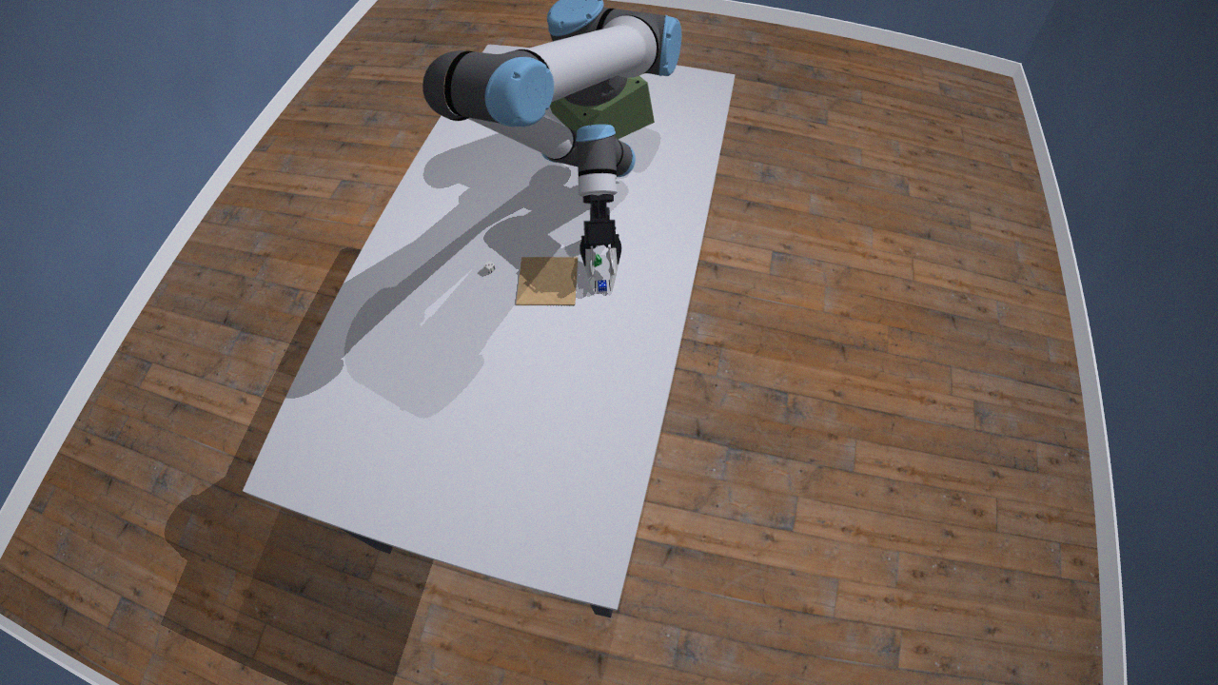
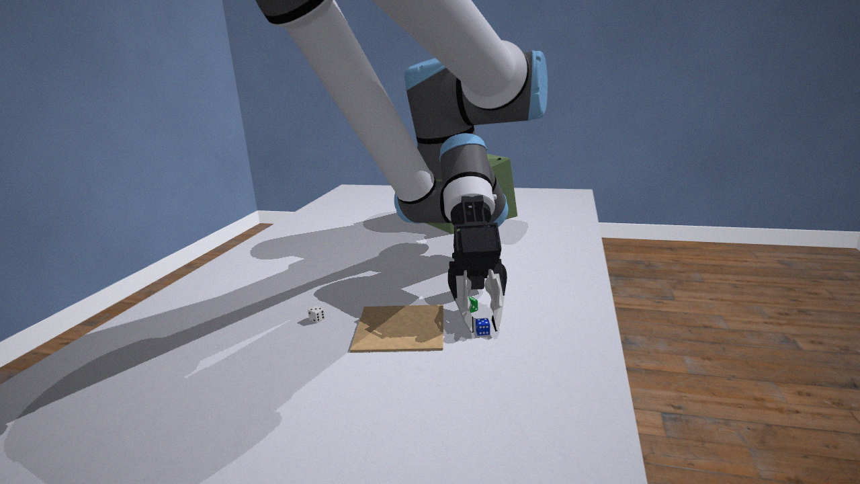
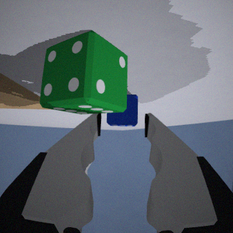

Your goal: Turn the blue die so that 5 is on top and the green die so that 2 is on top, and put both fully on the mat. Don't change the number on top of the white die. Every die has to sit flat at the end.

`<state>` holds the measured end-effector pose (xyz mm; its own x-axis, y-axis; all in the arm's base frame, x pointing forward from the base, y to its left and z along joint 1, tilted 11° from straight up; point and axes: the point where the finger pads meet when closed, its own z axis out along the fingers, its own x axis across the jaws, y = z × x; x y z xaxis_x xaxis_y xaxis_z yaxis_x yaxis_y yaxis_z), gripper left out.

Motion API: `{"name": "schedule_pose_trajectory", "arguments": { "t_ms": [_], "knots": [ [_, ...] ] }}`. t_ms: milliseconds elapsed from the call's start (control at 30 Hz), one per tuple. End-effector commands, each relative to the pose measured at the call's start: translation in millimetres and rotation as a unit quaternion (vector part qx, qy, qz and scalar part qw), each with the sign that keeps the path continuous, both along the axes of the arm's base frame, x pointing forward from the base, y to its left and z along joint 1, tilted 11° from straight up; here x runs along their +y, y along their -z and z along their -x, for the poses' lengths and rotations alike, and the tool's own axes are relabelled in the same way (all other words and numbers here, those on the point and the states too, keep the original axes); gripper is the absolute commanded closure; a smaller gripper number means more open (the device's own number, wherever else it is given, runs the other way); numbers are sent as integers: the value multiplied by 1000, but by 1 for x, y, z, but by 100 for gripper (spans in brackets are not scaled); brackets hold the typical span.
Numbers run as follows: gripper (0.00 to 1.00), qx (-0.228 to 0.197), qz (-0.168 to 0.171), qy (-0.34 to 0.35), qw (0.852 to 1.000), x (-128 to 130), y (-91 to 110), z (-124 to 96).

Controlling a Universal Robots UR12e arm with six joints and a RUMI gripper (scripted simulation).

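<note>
Two fingers [image 1: 601, 287] [image 2: 482, 329] apart, blue die [image 1: 601, 285] [image 2: 482, 327] [image 3: 131, 110] seemingly between

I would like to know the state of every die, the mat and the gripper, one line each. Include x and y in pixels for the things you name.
Gripper [image 1: 601, 292] [image 2: 484, 332] [image 3: 123, 114]: partly open, holding nothing.
Blue die [image 1: 601, 285] [image 2: 482, 327] [image 3: 132, 110]: between fingers, ungripped, off mat.
Green die [image 1: 598, 261] [image 2: 474, 304] [image 3: 84, 71]: off mat, 2 on a side.
White die [image 1: 489, 268] [image 2: 316, 314]: off mat, looks flat.
Mat [image 1: 546, 283] [image 2: 396, 331] [image 3: 16, 97]: flat, partly shaded.
</note>
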<state>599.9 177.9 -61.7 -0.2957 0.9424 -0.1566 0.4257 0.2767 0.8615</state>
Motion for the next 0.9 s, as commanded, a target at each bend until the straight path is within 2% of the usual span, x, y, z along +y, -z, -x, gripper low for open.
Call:
{"name": "schedule_pose_trajectory", "arguments": {
  "t_ms": [0, 633, 867],
  "knots": [
    [79, 0, 0, 0, 1000, 0, 0, 0],
    [79, 0, 0, 0, 1000, 0, -1, 1],
    [79, 0, 0, 0, 1000, -3, -9, 15]
  ]
}}
